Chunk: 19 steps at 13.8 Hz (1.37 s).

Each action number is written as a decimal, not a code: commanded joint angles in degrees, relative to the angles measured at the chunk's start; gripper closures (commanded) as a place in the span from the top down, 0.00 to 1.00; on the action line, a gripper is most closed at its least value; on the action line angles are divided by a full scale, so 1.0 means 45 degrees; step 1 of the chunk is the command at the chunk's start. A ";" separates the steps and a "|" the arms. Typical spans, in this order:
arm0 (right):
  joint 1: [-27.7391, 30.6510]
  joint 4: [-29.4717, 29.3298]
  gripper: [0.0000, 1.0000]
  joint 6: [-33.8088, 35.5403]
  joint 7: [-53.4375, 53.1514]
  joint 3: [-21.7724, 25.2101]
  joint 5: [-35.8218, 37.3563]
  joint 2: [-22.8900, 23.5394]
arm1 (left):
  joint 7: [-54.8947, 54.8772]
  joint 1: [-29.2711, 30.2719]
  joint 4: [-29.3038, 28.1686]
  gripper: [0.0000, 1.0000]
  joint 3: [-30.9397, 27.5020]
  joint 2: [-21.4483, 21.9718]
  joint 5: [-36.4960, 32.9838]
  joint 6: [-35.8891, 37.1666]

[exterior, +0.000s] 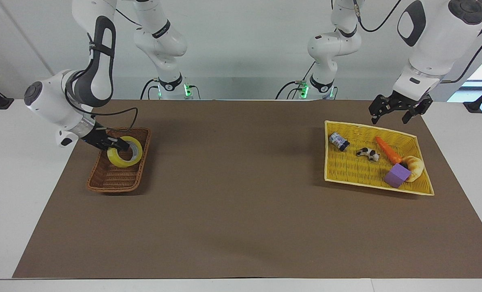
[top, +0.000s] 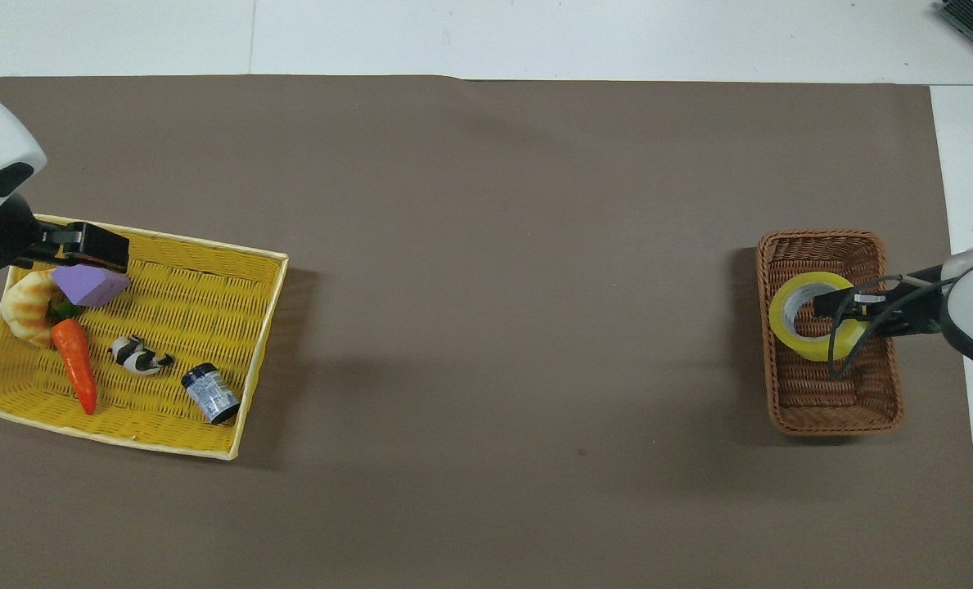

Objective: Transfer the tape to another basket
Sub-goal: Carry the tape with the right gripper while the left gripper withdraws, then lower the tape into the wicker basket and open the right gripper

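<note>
The yellow roll of tape [exterior: 117, 160] [top: 813, 352] sits tilted inside the dark brown wicker basket [exterior: 111, 187] [top: 822, 236], at the right arm's end of the table. My right gripper [exterior: 121, 144] [top: 828, 307] reaches down into the basket, and its fingers pinch the roll's wall, one inside the ring. My left gripper [exterior: 395, 109] [top: 114, 249] hangs open and empty, raised above the yellow tray [exterior: 358, 170] [top: 191, 286].
The shallow yellow tray at the left arm's end holds a purple cube [exterior: 397, 175] [top: 85, 285], a carrot [exterior: 388, 151], a bread roll [exterior: 415, 167], a small can [exterior: 339, 141] and a black-and-white figure [exterior: 367, 153]. Brown mat stretches between tray and basket.
</note>
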State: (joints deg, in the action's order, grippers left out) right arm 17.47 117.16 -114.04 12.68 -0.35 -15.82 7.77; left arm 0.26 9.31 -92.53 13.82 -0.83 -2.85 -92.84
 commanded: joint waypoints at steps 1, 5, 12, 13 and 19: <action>0.0218 0.0408 0.23 -0.0360 0.0209 -0.0176 0.0196 -0.0125 | -0.0135 0.0177 0.0134 1.00 0.0113 -0.0011 0.0048 0.0163; 0.0315 0.0662 0.80 -0.0594 0.0189 -0.0176 0.0196 -0.0047 | -0.0135 0.0197 0.0134 1.00 0.0113 -0.0011 0.0048 0.0163; 0.0571 -0.0544 1.00 -0.0341 0.0365 -0.0214 0.0118 -0.0066 | -0.0155 0.0023 0.0114 1.00 -0.0061 -0.0012 0.0048 0.0201; 0.0454 -0.0954 1.00 -0.0360 0.0326 -0.0195 0.0118 -0.0085 | -0.0174 -0.0134 0.0114 1.00 -0.0314 -0.0011 0.0010 0.0221; -0.1065 -0.2265 1.00 -0.0360 -0.1386 -0.0215 0.1579 -0.0280 | -0.0135 -0.2030 0.0114 1.00 -0.3324 0.0086 0.0029 0.0163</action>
State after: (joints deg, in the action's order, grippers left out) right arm 15.28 107.77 -115.70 10.87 -1.17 -12.16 7.17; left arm -0.13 1.80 -92.51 0.49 -0.80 -2.80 -92.82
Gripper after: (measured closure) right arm 0.000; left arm 0.000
